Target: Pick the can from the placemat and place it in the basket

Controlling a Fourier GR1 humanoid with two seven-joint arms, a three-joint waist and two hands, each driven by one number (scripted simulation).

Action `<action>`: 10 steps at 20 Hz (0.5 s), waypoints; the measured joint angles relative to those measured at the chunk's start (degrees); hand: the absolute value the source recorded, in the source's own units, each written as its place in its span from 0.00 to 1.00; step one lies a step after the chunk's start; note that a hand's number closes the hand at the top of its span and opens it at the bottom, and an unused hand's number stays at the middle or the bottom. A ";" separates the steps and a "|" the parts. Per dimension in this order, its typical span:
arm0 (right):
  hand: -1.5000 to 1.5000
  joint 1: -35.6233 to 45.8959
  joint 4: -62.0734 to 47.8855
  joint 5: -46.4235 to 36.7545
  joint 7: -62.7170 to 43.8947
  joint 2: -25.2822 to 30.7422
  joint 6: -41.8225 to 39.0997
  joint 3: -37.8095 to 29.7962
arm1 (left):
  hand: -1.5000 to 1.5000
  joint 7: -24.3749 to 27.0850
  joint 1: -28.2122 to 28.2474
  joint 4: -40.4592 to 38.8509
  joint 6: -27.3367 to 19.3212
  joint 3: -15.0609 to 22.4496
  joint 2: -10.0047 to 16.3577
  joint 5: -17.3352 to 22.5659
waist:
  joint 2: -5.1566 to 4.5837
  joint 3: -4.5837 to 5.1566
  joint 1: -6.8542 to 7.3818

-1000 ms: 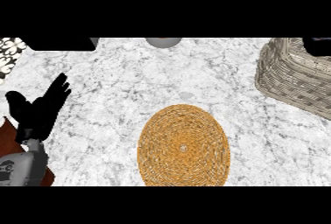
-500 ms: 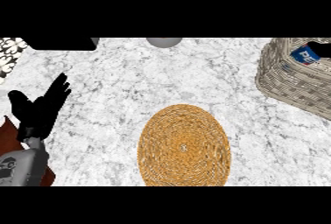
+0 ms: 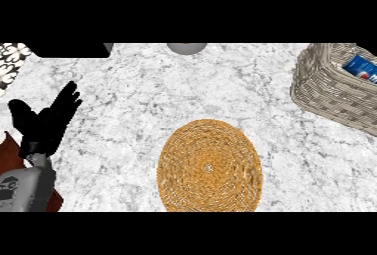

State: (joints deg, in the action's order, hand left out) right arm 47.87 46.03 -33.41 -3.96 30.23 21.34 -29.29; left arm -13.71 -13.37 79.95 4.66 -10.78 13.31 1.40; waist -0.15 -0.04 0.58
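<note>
A blue can with white and red markings lies inside the woven basket at the upper right, partly cut off by the view's edge. The round orange woven placemat lies at the lower middle of the marble counter with nothing on it. My left hand rests open at the left edge, fingers pointing up. My right hand shows nowhere in the view.
A grey round object sits at the counter's far edge, next to a black block at the upper left. A patterned black-and-white thing shows in the top left corner. A brown-red shape lies beside my left forearm.
The can has come into view inside the basket, where a dark shape stood before. The left hand has not moved.
</note>
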 measured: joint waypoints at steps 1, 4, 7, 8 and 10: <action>0.00 0.38 -0.29 1.29 0.08 0.46 0.65 -1.45 | 0.50 0.21 0.03 -0.09 0.20 -0.12 0.21 0.05 | -0.02 0.00 0.00; 0.00 -0.01 0.98 5.75 -0.18 1.54 1.29 -5.70 | 0.50 0.33 -0.30 -0.75 -0.02 -0.35 0.29 -0.07 | 0.11 0.00 -0.56; 0.00 -2.07 1.88 11.04 0.70 3.74 0.04 -10.62 | 0.50 0.09 1.05 0.45 0.12 -0.47 0.34 0.16 | 0.23 -0.01 -0.75; 0.00 -2.80 2.26 12.64 0.48 5.23 -1.34 -12.00 | 0.50 0.03 1.54 0.92 0.23 -0.57 0.36 0.34 | 0.27 -0.02 -0.84; 0.00 -5.67 3.09 15.92 1.01 7.14 -4.22 -14.67 | 0.50 -0.19 1.48 0.67 0.64 -1.18 0.84 0.88 | 0.31 0.02 -1.13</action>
State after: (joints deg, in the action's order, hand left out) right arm 42.20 49.11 -17.49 -2.95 37.37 17.13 -43.96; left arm -13.90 -11.89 80.61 5.30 -11.96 14.15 2.29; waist 0.16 -0.02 -0.55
